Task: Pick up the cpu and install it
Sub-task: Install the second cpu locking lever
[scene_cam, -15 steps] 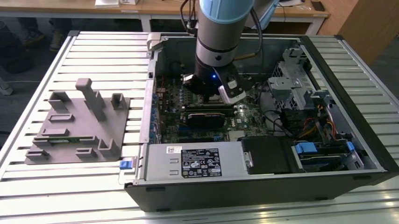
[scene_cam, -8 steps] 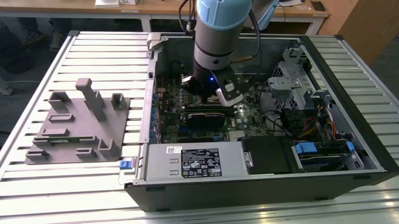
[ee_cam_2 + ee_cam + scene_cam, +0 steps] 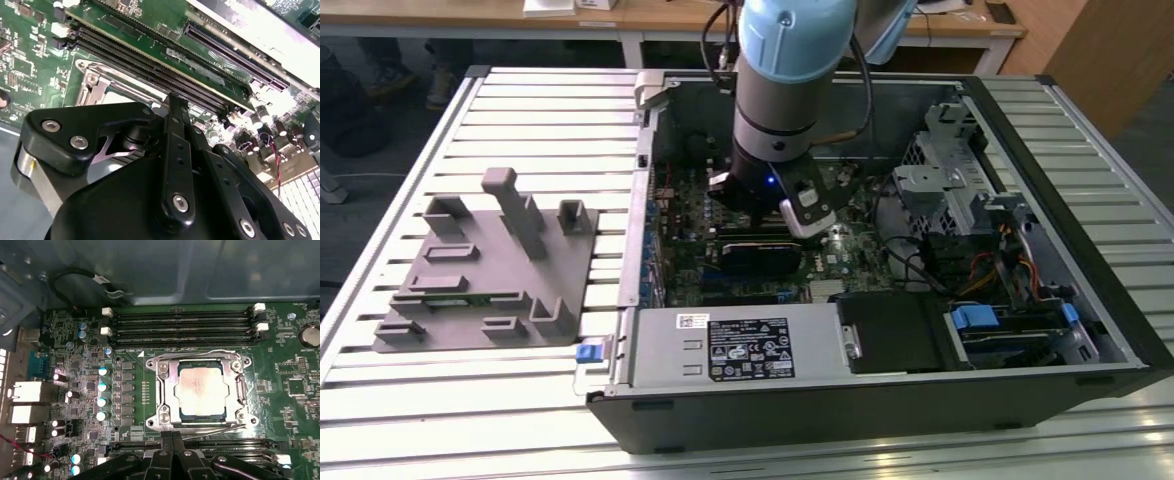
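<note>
The small square silvery-topped cpu [image 3: 200, 392] sits inside the metal socket frame [image 3: 165, 392] on the green motherboard [image 3: 280, 385]; just beside it, the black tool [image 3: 172, 437] hovers, fingers together, holding nothing.

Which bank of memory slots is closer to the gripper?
The bank beside the gripper, not the bank across the cpu, by the case wall.

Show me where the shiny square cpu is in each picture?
Exterior view: I cannot pick it out; the arm stands over that part of the case.
First wrist view: the cpu lies flat inside the socket frame.
Second wrist view: a pale sliver, probably the cpu.
Shared landmark: the memory slots beside the socket.
</note>
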`<act>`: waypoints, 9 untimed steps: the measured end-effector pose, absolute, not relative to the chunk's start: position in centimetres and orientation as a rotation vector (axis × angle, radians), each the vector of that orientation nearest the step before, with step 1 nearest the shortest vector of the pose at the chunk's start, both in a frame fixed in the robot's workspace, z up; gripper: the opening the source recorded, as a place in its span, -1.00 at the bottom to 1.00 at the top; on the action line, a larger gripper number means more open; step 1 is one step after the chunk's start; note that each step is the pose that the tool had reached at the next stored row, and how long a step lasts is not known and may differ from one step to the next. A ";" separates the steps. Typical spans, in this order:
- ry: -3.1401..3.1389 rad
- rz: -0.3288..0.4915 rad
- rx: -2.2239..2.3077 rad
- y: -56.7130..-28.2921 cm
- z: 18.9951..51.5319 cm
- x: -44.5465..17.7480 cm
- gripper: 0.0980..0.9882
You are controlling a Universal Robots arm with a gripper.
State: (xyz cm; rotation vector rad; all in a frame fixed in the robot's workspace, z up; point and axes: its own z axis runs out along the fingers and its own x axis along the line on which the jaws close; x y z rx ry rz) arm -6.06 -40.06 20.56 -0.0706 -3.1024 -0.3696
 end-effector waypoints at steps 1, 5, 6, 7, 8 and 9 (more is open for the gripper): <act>-3.103 -0.370 -0.071 -40.1 20.4 -6.2 -0.98; -3.105 -0.373 -0.070 -40.1 20.3 -6.4 -0.98; -3.105 -0.377 -0.070 -40.1 20.3 -6.4 -0.98; -3.105 -0.381 -0.070 -40.1 20.3 -6.4 -0.98; -3.107 -0.383 -0.069 -40.1 20.2 -6.9 -0.98; -3.109 -0.385 -0.069 -40.1 20.2 -7.1 -0.98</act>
